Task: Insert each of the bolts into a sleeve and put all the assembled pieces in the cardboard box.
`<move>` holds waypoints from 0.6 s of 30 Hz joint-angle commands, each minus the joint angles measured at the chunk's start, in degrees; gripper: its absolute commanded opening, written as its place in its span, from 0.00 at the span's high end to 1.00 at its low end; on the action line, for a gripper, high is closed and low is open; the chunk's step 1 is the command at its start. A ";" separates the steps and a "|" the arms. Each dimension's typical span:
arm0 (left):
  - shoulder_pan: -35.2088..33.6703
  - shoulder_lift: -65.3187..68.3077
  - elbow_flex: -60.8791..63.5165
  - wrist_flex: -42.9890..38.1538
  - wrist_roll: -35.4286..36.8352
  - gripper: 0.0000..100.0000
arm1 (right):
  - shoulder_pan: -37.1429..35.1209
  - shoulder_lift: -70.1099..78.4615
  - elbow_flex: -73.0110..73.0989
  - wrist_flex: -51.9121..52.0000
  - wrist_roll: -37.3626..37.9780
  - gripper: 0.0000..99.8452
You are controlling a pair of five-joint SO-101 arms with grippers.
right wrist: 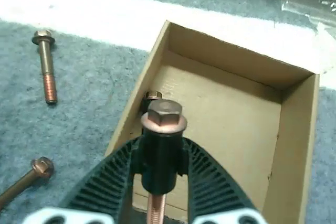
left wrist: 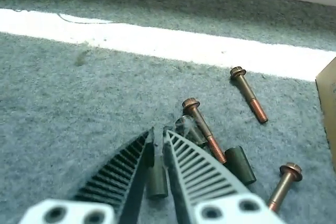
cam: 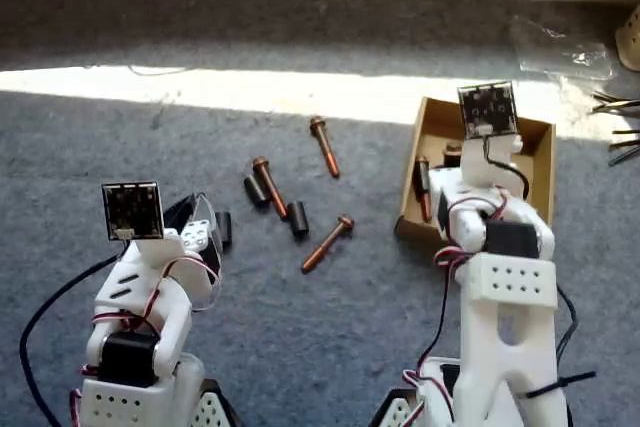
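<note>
My right gripper point(right wrist: 161, 148) is shut on an assembled piece point(right wrist: 158, 163), a black sleeve with a copper bolt through it, head pointing up toward the camera. It hangs over the near left part of the cardboard box point(right wrist: 239, 59). Another assembled piece point(cam: 423, 187) lies along the box's point(cam: 535, 162) left wall. My left gripper point(left wrist: 159, 132) is low over the carpet, shut and empty above a dark sleeve point(left wrist: 156, 179). Beyond it lie three loose bolts point(left wrist: 205, 129) point(left wrist: 249, 94) point(left wrist: 283, 182) and two more sleeves point(left wrist: 239, 163) point(left wrist: 190, 128).
Grey carpet covers the floor, with a bright sunlit strip point(cam: 250, 87) across the back. A clear plastic bag point(cam: 560, 47) lies behind the box, and dark rods point(cam: 620, 137) stick in at the right edge. Open carpet lies between the two arms.
</note>
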 commanded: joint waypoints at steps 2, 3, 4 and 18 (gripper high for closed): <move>-0.40 -7.34 -2.68 5.63 1.05 0.95 | 1.54 11.03 -10.07 -0.57 0.97 0.99; -0.48 -7.69 -2.86 5.98 1.05 0.95 | 1.71 13.67 -11.38 -0.57 0.97 0.99; -0.57 -7.16 -2.95 6.15 1.05 0.95 | 1.71 15.96 -12.79 -0.57 0.97 0.99; -0.66 -6.37 -2.86 6.07 1.05 0.95 | 1.80 43.56 -31.34 -0.48 0.97 0.99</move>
